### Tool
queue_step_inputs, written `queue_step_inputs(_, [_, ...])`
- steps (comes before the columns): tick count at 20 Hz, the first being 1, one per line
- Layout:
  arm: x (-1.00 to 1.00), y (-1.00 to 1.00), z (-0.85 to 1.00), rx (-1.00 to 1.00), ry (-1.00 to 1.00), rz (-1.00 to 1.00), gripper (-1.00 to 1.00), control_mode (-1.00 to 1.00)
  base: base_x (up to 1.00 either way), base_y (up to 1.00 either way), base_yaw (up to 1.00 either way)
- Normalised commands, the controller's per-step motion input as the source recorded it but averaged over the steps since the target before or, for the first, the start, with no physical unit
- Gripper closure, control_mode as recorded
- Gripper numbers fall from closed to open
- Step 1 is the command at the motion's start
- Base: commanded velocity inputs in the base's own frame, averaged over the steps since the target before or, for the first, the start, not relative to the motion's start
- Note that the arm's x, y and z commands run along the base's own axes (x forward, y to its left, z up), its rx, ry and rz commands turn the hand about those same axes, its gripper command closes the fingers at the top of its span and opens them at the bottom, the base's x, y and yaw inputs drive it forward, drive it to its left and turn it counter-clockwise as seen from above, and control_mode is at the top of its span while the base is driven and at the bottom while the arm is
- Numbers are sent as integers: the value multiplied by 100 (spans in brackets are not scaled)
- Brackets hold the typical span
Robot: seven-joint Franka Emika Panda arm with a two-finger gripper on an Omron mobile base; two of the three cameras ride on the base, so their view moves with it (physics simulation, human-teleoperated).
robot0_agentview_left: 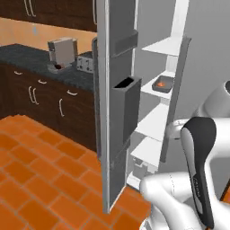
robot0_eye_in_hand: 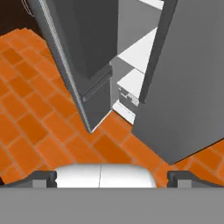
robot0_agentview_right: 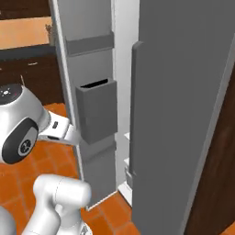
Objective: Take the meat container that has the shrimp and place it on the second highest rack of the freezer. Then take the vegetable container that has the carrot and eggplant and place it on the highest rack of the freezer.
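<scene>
The gripper (robot0_eye_in_hand: 112, 177) is hanging wide open and empty over orange floor (robot0_eye_in_hand: 35, 131), the freezer (robot0_eye_in_hand: 131, 83) gaping narrowly ahead between its door edges (robot0_eye_in_hand: 65, 74).

You see the freezer (robot0_agentview_left: 155, 90) interior through a narrow gap: the closed right door covers the right part of every shelf. The tray (robot0_agentview_left: 162, 84) on one shelf is small; the orange-red lump (robot0_agentview_left: 161, 83) in it is too small for you to identify. In the right base view the closed grey door (robot0_agentview_right: 183, 114) blocks nearly all shelves. The freezer top is cut off by the frame in all views. On the counter (robot0_agentview_left: 27, 56), the appliances (robot0_agentview_left: 63, 53) are a coffee maker and a toaster.
</scene>
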Motion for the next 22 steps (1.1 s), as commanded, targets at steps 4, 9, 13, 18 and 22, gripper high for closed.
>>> queue_step_inputs(4, [0, 0, 0, 0, 0, 0, -100, 100, -46, 22, 87])
queue_step_inputs(9, [0, 0, 0, 0, 0, 0, -100, 100, -6, 11, 90])
queue_step_inputs(13, [0, 0, 0, 0, 0, 0, -100, 100, 43, 14, 76])
queue_step_inputs(18, [0, 0, 0, 0, 0, 0, -100, 100, 74, 9, 31])
queue_step_inputs(22, [0, 0, 0, 0, 0, 0, -100, 100, 91, 0, -8])
